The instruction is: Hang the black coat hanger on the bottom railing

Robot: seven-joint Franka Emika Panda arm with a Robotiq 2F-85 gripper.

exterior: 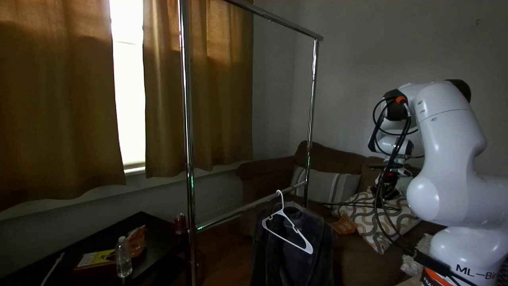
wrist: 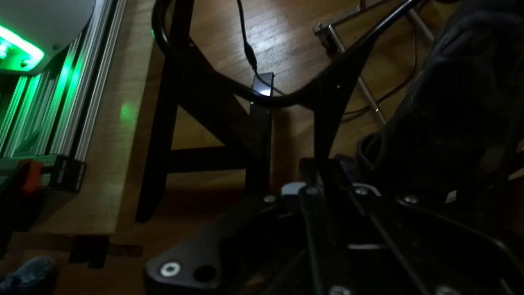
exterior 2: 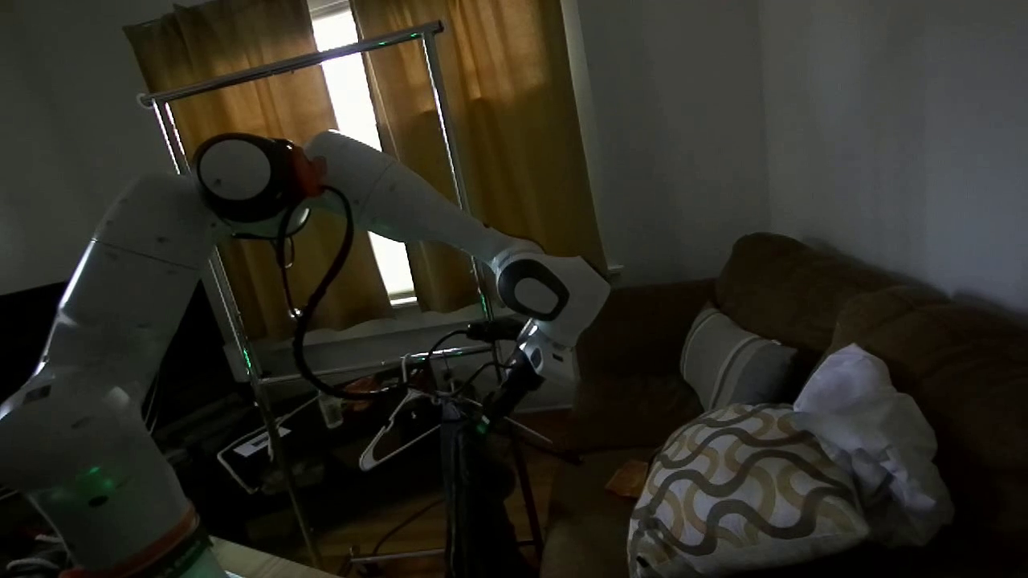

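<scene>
My gripper (wrist: pixel 327 178) is shut on the black coat hanger (wrist: pixel 282 100); its curved dark bar and web reach forward from the fingers in the wrist view. In an exterior view the gripper (exterior: pixel 383 198) is low beside the arm, and the hanger (exterior: pixel 357 204) shows as a thin dark line pointing towards the rack. The gripper also shows in an exterior view (exterior 2: pixel 486 419), among cables. The bottom railing (exterior: pixel 246 207) of the garment rack (exterior 2: pixel 466 352) runs between its posts, apart from the held hanger. It also shows partly behind the arm. The held hanger's hook cannot be made out.
A white hanger (exterior: pixel 283 205) hangs on the bottom railing against a dark coat (exterior: pixel 274 254); the coat is close to the gripper in the wrist view (wrist: pixel 458 102). A sofa with pillows (exterior: pixel 373 222) stands behind. A dark table (exterior: pixel 158 230) holds a bottle and can.
</scene>
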